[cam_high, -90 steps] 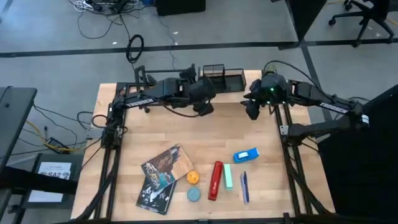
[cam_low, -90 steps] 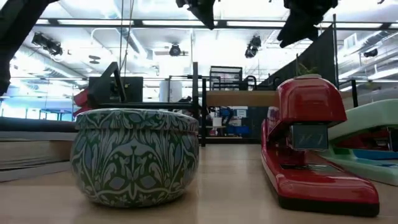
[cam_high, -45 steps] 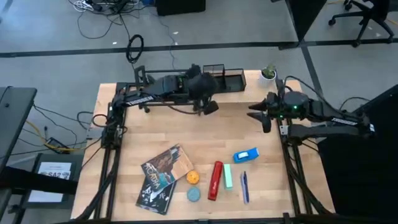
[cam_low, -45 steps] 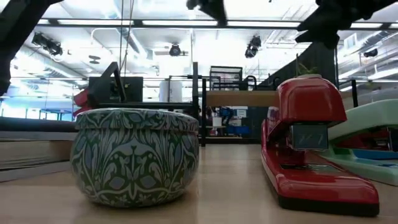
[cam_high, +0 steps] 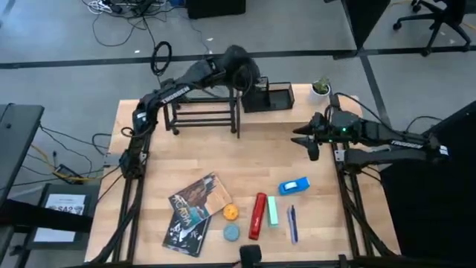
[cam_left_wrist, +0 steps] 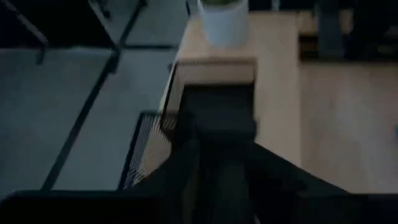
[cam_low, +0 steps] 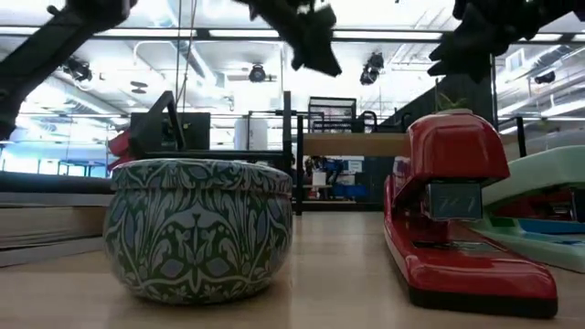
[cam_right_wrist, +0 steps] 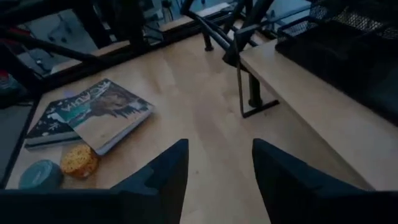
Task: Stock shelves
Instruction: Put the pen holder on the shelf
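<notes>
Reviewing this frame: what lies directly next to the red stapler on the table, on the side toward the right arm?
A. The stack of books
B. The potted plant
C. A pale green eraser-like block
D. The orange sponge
C: in the high view the pale green block lies right beside the red stapler on the right arm's side, while the orange sponge and the books lie on the stapler's other side.

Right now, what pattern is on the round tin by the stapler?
The round tin has a green-and-white leafy floral pattern, clearest in the low view.
</notes>
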Controlling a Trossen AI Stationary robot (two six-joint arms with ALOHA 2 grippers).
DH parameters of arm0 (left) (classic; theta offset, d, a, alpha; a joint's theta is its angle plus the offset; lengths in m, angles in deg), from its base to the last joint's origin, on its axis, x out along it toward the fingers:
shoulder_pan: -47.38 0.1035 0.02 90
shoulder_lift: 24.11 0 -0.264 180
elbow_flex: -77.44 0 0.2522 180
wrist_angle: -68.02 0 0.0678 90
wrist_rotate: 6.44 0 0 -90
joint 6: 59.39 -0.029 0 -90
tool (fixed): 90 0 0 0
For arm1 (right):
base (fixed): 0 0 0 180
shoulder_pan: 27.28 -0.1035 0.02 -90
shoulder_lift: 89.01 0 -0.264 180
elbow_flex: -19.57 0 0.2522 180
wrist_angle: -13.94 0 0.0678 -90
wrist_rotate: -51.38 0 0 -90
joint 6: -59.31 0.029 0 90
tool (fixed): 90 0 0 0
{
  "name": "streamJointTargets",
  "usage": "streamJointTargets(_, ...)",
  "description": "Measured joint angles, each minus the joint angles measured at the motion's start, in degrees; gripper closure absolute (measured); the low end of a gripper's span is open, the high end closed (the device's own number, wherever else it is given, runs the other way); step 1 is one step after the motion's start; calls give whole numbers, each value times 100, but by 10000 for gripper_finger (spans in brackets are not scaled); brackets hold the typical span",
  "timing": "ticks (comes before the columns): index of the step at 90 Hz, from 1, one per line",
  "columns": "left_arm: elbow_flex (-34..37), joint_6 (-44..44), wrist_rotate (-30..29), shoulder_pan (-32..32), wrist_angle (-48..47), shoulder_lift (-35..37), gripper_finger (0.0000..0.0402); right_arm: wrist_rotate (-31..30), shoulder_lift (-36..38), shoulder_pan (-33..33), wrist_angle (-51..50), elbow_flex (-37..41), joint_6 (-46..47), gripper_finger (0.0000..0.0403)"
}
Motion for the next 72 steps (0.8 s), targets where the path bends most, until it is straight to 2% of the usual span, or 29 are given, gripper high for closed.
streamJointTargets(12, 4, -239, -658, -31, 45, -201, 247, 1, -58, 0, 13, -1, 37, 252)
streamJointTargets(27, -1, -428, -767, -77, 73, -331, 253, 1, -57, 0, 27, 0, 190, 254)
streamJointTargets(39, 0, -421, -765, -82, 107, -382, 286, 1, -57, 0, 101, -2, 209, 254)
streamJointTargets(63, 0, -430, -601, -80, 139, -428, 388, 86, -57, 0, 233, -1, 340, 254)
streamJointTargets(72, 0, -442, -451, -82, 308, -428, 396, 128, -57, 0, 233, -1, 367, 254)
